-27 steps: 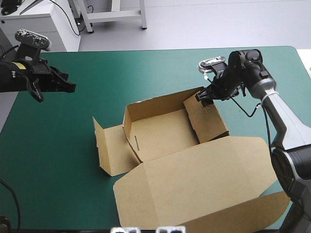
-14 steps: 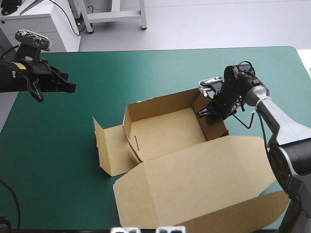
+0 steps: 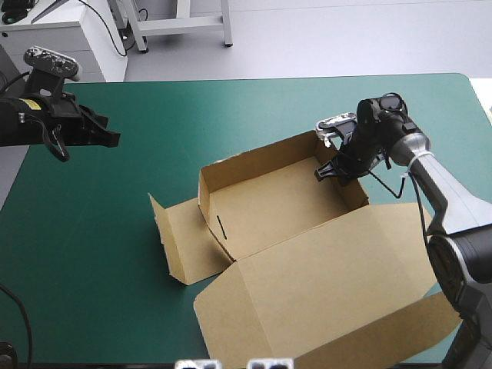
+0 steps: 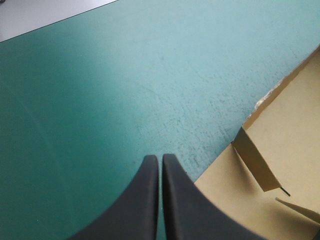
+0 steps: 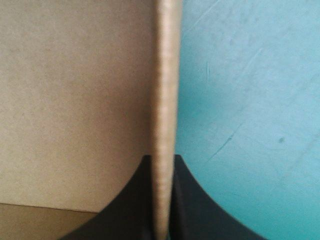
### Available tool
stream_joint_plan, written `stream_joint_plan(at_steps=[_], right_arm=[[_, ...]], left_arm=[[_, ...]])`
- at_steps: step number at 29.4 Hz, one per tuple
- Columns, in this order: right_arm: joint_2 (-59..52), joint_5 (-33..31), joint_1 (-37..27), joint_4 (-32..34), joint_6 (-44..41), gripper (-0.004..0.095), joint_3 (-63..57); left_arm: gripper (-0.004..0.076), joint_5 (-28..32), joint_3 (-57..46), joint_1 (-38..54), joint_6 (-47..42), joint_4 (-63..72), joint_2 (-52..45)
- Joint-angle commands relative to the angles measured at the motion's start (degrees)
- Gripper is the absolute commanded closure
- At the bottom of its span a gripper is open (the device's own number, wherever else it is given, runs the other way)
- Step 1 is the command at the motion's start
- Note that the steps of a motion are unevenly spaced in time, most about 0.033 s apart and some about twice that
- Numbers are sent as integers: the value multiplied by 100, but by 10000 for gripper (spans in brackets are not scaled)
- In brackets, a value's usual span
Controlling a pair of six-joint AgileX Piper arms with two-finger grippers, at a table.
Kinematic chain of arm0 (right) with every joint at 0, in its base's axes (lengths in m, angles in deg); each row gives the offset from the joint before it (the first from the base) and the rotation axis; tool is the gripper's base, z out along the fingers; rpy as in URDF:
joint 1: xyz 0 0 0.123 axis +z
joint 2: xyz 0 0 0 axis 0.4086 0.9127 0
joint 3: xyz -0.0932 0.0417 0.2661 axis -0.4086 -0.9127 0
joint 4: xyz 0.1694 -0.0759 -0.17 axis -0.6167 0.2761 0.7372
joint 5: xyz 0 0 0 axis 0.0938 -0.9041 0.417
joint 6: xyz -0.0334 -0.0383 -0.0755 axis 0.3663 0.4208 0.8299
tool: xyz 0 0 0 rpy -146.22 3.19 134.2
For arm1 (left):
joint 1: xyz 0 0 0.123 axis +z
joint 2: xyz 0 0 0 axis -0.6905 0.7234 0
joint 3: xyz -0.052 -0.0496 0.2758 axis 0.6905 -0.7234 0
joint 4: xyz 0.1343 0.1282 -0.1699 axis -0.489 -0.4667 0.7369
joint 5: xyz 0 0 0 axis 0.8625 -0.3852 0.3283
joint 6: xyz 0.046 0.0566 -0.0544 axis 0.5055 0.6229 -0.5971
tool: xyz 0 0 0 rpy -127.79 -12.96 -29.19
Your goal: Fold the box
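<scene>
Brown box [image 3: 269, 207], an open tray with lid flat, is lying on the teal-green cover [image 3: 115, 231], its end wall being pinched edge-on between the fingers of the right gripper [image 3: 326, 172], while the left gripper [image 3: 112, 138], clenched empty, is hovering well apart from it.

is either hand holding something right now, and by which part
The right hand is shut on the box, pinching the top edge of its right end wall. The left hand holds nothing, shut above the teal-green cover.
</scene>
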Motion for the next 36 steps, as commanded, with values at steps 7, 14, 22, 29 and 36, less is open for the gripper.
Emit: stream_joint_plan(at_steps=[7,14,22,29,36], right_arm=[[-1555,-148,-603,-300,170,928,249],[-2207,-148,-1387,-1091,441,928,249],[-2362,-148,-1613,-1471,596,928,249],[-2362,-148,-1613,-1460,596,928,249],[-2362,-95,-1613,-1432,596,928,249]], left_arm=[[717,91,-32,3,-106,-471,-169],[717,629,-836,3,-106,-593,-169],[717,1987,-2223,3,-106,-364,-169],[717,3215,-3333,3,228,1397,-169],[717,2869,-3660,3,1270,3292,-161]])
